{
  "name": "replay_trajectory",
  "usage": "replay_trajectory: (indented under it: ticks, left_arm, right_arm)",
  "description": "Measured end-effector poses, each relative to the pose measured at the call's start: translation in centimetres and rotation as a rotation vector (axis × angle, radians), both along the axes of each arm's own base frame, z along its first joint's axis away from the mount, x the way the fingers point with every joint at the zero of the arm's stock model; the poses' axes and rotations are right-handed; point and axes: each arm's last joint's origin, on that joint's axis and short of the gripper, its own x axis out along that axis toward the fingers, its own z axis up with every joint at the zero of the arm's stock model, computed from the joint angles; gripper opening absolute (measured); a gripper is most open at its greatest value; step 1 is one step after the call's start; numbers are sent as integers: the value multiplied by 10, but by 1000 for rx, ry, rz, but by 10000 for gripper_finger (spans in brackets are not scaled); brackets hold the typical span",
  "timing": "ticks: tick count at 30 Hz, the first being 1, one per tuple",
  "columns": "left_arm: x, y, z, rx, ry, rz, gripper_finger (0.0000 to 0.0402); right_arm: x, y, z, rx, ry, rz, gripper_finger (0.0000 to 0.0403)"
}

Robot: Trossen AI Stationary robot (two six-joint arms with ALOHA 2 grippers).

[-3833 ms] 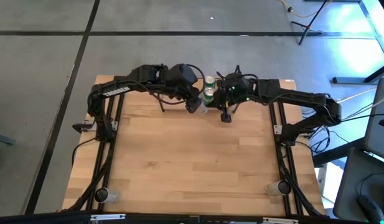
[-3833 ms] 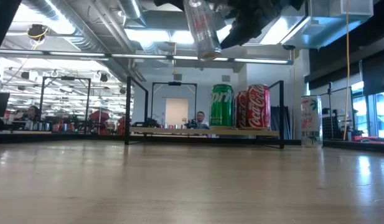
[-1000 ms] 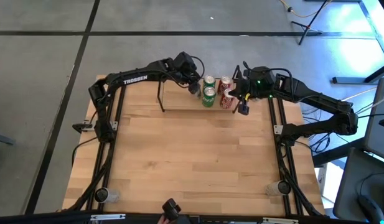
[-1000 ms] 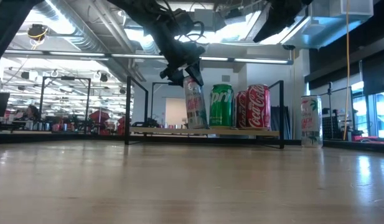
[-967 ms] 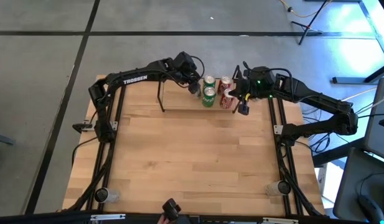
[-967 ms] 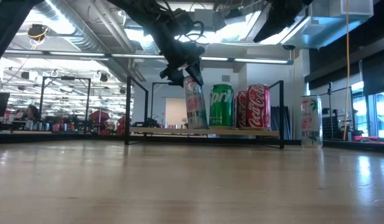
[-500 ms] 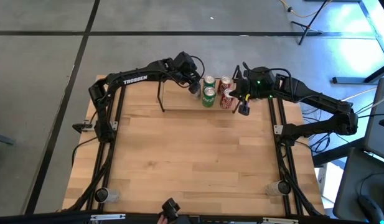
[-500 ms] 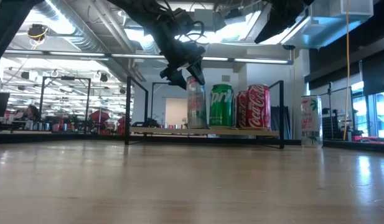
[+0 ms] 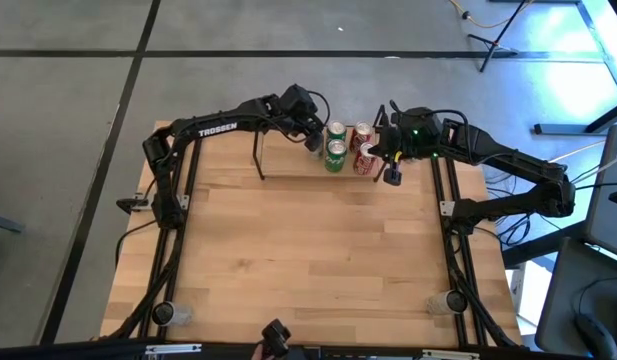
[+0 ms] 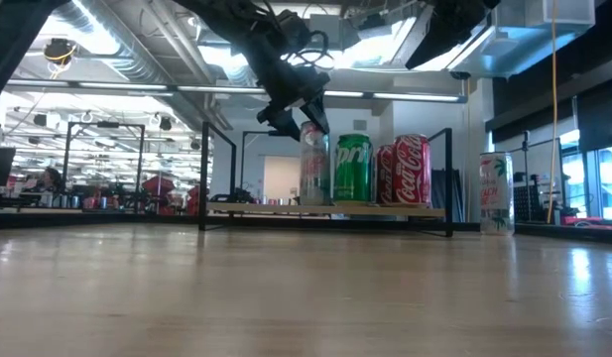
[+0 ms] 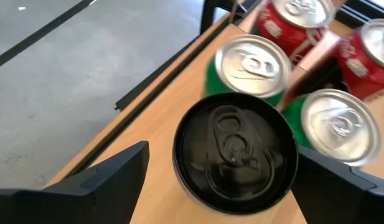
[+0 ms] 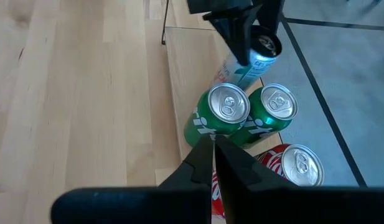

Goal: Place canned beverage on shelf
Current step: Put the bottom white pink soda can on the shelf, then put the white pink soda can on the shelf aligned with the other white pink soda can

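Left pincer [image 10: 307, 114] fingers wide beside slim can [image 10: 312, 166], now upright on shelf [image 10: 325, 209], tilted a second ago: placed. Right pincer [image 12: 211, 163] closed, empty.

Light wooden counter [image 9: 308, 250] stands on grey floor [image 9: 68, 120] crossed by dark seam lines. Low view: open industrial hall beyond counter, exposed ducts [image 10: 137, 40] and bright strip lights [image 10: 246, 55] on ceiling. White doorway [image 10: 281, 178] in far wall. Dark cluttered equipment far left [image 10: 107, 193]. Bright window at right edge [image 10: 608, 183]. Black tripod legs [image 9: 498, 40] on floor, upper right.
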Motion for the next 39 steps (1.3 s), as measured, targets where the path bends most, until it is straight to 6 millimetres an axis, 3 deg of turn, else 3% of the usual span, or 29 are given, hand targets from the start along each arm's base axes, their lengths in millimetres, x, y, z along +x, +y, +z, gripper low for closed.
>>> replay_trajectory:
  ticks: [13,19,25,32,39]
  left_arm:
    - [-1,-7,16,25,-56,-18,346]
    - [-9,-17,50,76,-138,-32,346]
    - [-31,-36,89,119,-224,-46,346]
    - [-65,-54,123,173,-242,-69,346]
    - [-90,-48,124,168,-132,-143,346]
  right_arm:
    - [0,0,0,0,0,0,10]
    - [0,0,0,-1,-1,0,10]
    - [3,-1,3,-14,-38,-15,10]
    - [-5,-14,2,-68,-21,-376,10]
    - [-32,-48,-3,-31,37,-668,62]
